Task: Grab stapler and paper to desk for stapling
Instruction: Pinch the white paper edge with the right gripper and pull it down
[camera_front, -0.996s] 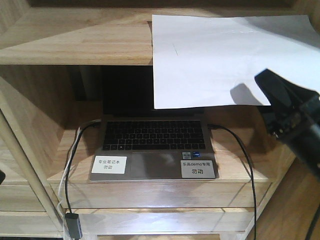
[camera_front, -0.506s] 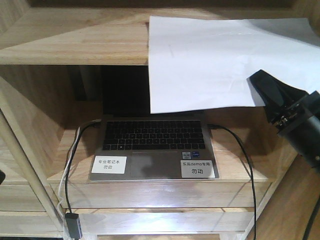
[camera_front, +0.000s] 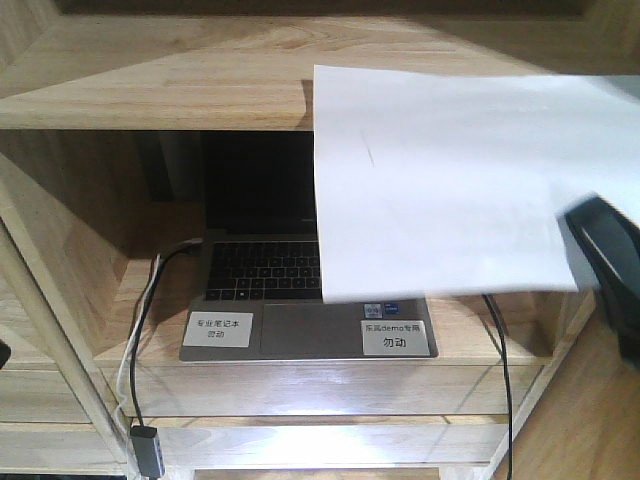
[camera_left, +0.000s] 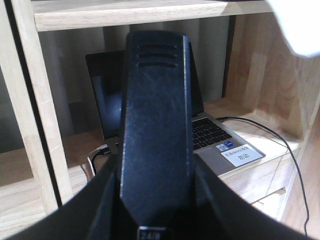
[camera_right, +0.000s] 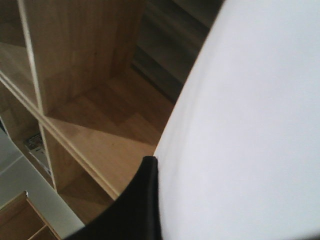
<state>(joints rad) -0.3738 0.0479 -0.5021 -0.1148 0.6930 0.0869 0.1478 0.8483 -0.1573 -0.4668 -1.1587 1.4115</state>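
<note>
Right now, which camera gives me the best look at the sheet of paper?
The front-facing view: the paper shows nearly whole, with its left and bottom edges, in front of the laptop. The right wrist view shows only its blank white surface; the left wrist view catches just a corner.

Paper (camera_front: 440, 180): one plain white sheet, blank but for a faint short mark near its upper left. Edges are motion-blurred. It hangs in front of the shelf unit (camera_front: 150, 90), broad face toward the front camera, lower edge sloping slightly. It hides the right half of the laptop (camera_front: 265, 300) keyboard. Its lower right corner is at the right gripper (camera_front: 598, 250). In the right wrist view the sheet lies against a black finger.
</note>
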